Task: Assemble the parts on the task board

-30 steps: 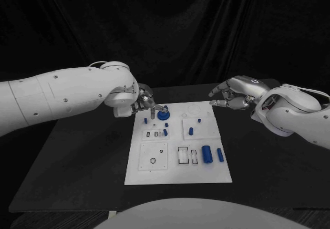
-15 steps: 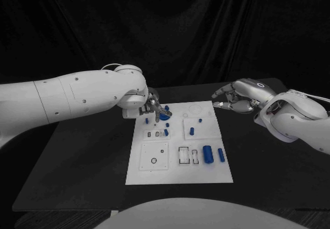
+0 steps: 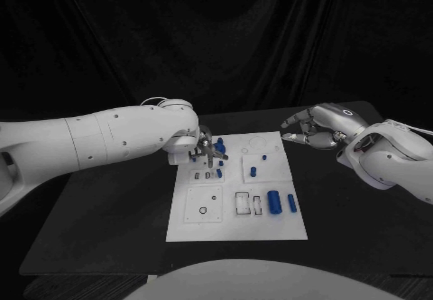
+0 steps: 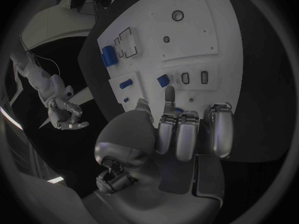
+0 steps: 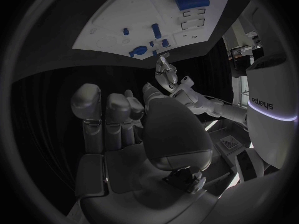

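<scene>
The white task board (image 3: 234, 228) lies in the middle of the black table. My left hand (image 3: 203, 152) hovers over its far left part. The thumb and one finger (image 4: 168, 92) reach out and the other fingers are curled. Its fingertips stand right beside a blue round part (image 3: 219, 149), and I see nothing held between them. My right hand (image 3: 316, 130) hangs off the board's far right corner, its fingers loosely bent and apart, with nothing in it. A thick blue cylinder (image 3: 273, 202) and a slimmer blue peg (image 3: 290, 202) lie on the board's right side.
Small blue pegs (image 3: 253, 170) stand in the board's middle blocks. A rectangular slot (image 3: 241, 204) and a plate with a small ring (image 3: 203, 209) sit on the near half. Bare black table (image 3: 108, 219) surrounds the board. My left forearm (image 3: 99, 140) spans the table's left side.
My left hand has moved lower and slightly sideways, staying beside the blue round part. My right hand has drifted slightly away from the board.
</scene>
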Robot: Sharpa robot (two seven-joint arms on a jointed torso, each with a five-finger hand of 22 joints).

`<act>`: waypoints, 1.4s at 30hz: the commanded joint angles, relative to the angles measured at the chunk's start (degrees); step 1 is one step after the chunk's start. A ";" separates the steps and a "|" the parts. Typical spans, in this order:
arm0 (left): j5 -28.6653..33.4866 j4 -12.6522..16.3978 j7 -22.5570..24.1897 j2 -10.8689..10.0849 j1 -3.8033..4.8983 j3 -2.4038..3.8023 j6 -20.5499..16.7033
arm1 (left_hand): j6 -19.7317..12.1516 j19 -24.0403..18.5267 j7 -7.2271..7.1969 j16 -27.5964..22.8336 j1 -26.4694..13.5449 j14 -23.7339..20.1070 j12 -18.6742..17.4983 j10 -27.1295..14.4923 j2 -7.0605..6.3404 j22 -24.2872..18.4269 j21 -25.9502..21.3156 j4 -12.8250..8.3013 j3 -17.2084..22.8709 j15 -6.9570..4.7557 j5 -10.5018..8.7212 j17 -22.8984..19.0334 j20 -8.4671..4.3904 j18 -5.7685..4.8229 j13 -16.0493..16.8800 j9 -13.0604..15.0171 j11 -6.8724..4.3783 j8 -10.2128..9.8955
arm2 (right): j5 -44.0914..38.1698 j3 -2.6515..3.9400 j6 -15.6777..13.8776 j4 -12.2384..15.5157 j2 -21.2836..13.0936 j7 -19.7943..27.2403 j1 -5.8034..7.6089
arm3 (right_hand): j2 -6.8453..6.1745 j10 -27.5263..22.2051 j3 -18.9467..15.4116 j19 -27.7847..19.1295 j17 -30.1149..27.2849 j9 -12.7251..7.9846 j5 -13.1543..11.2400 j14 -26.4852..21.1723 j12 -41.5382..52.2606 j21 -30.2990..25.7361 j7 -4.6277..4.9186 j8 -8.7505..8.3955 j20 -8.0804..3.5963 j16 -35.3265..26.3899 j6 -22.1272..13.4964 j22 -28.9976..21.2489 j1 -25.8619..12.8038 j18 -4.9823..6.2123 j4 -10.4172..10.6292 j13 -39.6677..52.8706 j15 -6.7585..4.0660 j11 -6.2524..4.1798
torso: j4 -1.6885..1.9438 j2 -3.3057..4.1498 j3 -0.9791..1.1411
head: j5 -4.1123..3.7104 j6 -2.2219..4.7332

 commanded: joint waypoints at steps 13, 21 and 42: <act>-0.02 -1.85 0.68 1.30 -2.10 0.05 -1.57 | 0.92 0.12 -0.31 0.14 1.47 6.05 -0.05 6.08 -0.51 4.41 -0.45 -2.14 2.74 -0.41 2.77 15.07 -0.35 -0.82 15.06 1.58 -0.50 -2.40 | -0.37 0.04 -1.13 -0.55 0.23 0.19 -0.99 | 0.19 0.21 -0.17 0.30 -0.06 -0.14 0.27 0.27 0.12 0.01 -0.19 -0.40 0.10 0.26 0.14 6.87 0.17 0.82 0.04 -0.03 -0.29 -0.08 | -0.09 -0.28 0.16 | 0.28 -0.01; -0.02 -2.32 0.82 1.51 -2.64 0.05 -1.33 | 1.23 0.03 -0.42 0.14 1.64 6.05 -0.05 6.08 -0.51 4.30 -0.54 -2.46 3.13 -0.47 2.91 15.07 -0.40 -0.78 15.06 1.95 -0.59 -2.51 | -0.37 0.04 -1.19 -0.74 0.28 0.24 -1.13 | 0.19 0.22 -0.17 0.33 0.01 -0.15 0.29 0.29 0.13 0.08 -0.16 -0.42 0.10 0.32 0.13 6.88 0.17 0.81 0.04 -0.02 -0.29 -0.08 | -0.15 -0.33 0.28 | 0.43 -0.01; -0.03 -3.62 1.48 2.53 -4.15 0.05 -0.49 | 1.91 -0.49 -0.70 0.14 1.93 6.05 -0.05 6.08 -0.45 3.76 -0.95 -3.23 4.17 -0.70 3.24 15.07 -0.59 -0.61 15.06 2.91 -0.84 -2.85 | -0.37 0.04 -1.03 -1.09 0.37 0.22 -1.35 | 0.21 0.15 -0.17 0.32 -0.13 -0.19 0.37 0.27 0.02 -0.04 -0.07 -0.48 0.10 0.21 0.11 6.86 0.14 0.82 0.03 -0.17 -0.27 -0.03 | -0.05 -0.52 0.37 | -0.09 -0.01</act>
